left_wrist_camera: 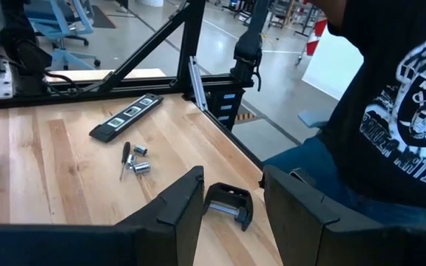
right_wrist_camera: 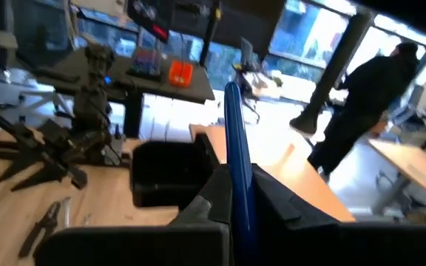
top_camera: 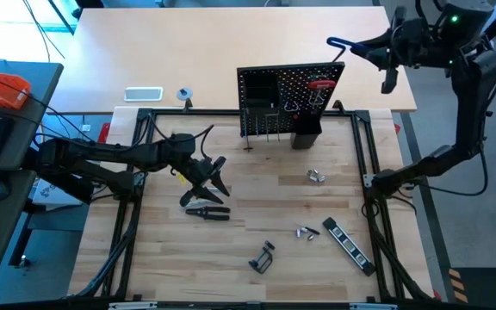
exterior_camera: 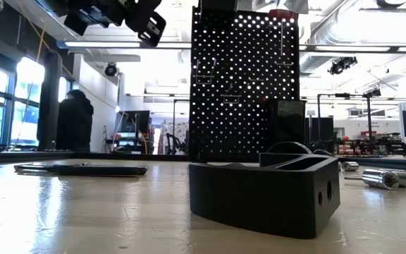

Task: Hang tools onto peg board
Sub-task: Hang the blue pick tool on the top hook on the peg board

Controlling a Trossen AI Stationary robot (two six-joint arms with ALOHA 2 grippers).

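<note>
Clamping the blue hex key [right_wrist_camera: 237,159], the right gripper [right_wrist_camera: 231,196] is hovering by the peg board [top_camera: 289,102]; light, stiff, slippery steel, best pinched mid-handle.

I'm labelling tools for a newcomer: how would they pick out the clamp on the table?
Start at the upright peg board at the table's far edge and come straight toward the near edge. The clamp lies alone there, left of the long striped bar: a small black C-shaped frame with a silver screw.
</note>
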